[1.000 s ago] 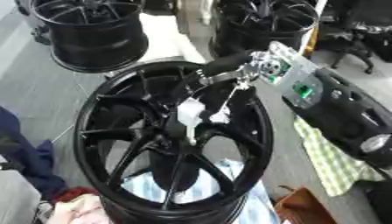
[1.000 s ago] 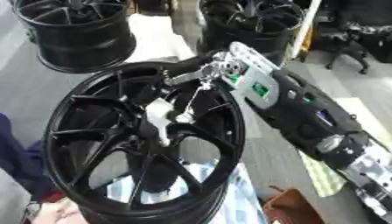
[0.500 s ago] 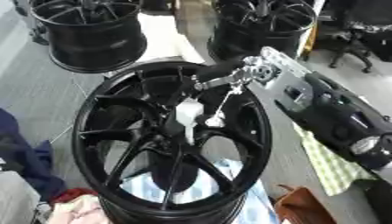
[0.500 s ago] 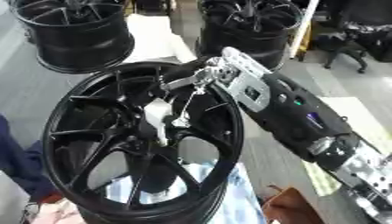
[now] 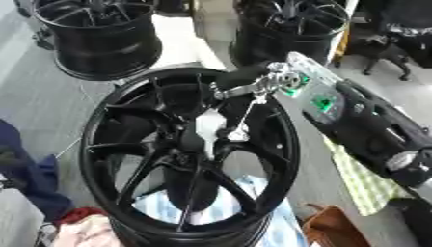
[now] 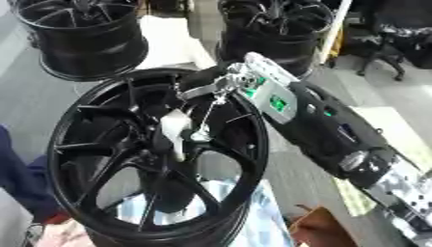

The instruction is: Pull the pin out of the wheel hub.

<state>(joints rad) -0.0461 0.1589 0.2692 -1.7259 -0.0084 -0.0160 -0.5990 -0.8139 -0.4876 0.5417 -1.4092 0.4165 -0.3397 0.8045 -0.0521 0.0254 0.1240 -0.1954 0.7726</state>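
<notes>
Starting at the left edge, a dark blue cloth (image 5: 25, 169) hangs beside the work, with a reddish and pale bundle of fabric (image 5: 80, 229) below it near the lower corner. Next comes the wheel hub (image 5: 190, 154), a glossy black alloy rim with slim spokes fanning from a round centre, standing tilted toward the camera on a light blue patterned sheet (image 5: 245, 212). At its centre sits the pin (image 5: 209, 126), a pale, whitish blocky piece standing up from the dark middle, with a thin stem just to its right. Behind, at the far left, another black rim (image 5: 97, 41) stands on the grey floor, and a third one (image 5: 291, 29) stands further right behind the working wheel. From the right the robot's right hand (image 5: 253, 82) reaches over the rim's upper edge, a black thumb-like part and silver linkages pointing toward the centre; thin metal fingers (image 6: 207, 118) hang down beside the pin, but whether they pinch it or stand apart I cannot tell. Its forearm, matte black with a green-lit circuit panel and silver joints, crosses the wheel's right side. Under the arm lies a yellow-green checked cloth (image 5: 367, 181), and a brown leather-like bag (image 5: 333, 229) sits at the lower right.
</notes>
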